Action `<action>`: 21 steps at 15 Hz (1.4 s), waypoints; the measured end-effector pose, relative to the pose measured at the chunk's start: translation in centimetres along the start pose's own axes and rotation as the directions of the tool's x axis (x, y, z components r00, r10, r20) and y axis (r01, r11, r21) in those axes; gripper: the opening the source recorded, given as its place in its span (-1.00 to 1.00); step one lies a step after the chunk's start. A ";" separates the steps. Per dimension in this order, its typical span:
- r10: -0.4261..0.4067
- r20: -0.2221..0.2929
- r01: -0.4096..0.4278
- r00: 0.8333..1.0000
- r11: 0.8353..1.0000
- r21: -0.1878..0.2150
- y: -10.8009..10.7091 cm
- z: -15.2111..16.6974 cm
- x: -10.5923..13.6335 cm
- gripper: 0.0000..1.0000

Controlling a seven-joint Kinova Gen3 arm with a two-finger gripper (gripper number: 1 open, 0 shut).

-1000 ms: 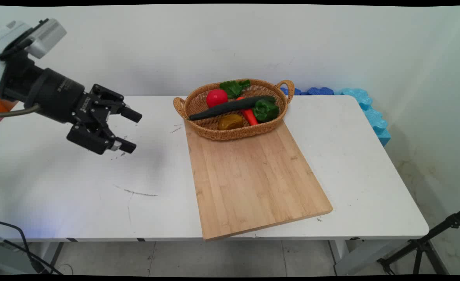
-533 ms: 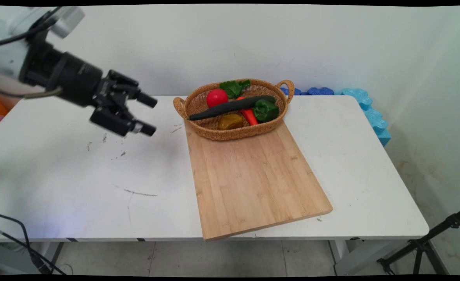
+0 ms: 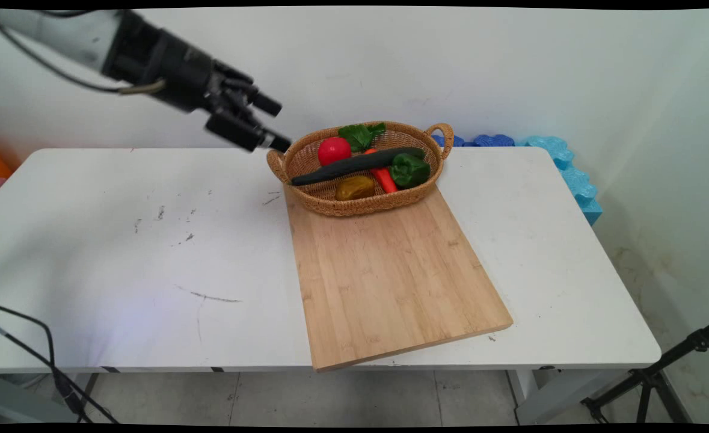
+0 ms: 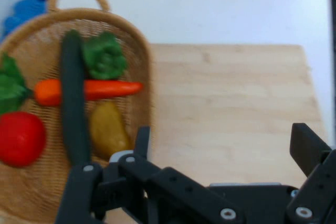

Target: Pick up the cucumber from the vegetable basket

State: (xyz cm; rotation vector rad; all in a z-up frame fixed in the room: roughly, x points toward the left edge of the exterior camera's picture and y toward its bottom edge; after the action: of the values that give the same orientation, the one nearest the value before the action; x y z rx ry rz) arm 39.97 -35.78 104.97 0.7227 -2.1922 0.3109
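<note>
Main view: claw (image 3: 277, 125) agape, empty, beside wicker basket (image 3: 306, 198); no legible writing.

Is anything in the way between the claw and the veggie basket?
No, nothing visible. The open claw hangs in the air just off the basket's left handle, with only bare space between them. The cucumber lies across the other vegetables inside.

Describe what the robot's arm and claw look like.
The arm is a white tube ending in a black cylindrical wrist. Thin black cables run beside it. The claw is black, two blocky fingers on a linkage with silver pivot pins.
</note>
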 end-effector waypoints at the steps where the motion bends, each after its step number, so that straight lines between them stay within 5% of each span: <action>1: -0.004 0.003 0.004 1.000 1.000 0.026 -0.9 0.8 0.9 1.00; 10: -0.079 0.085 0.063 0.993 0.983 0.171 -7.0 9.6 3.9 1.00; 21: -0.166 0.190 0.119 0.968 0.964 0.238 -10.9 20.5 3.4 1.00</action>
State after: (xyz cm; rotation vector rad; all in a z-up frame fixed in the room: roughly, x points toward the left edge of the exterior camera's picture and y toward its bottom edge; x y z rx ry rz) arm 32.02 -54.91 93.92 1.0773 -2.3085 0.4307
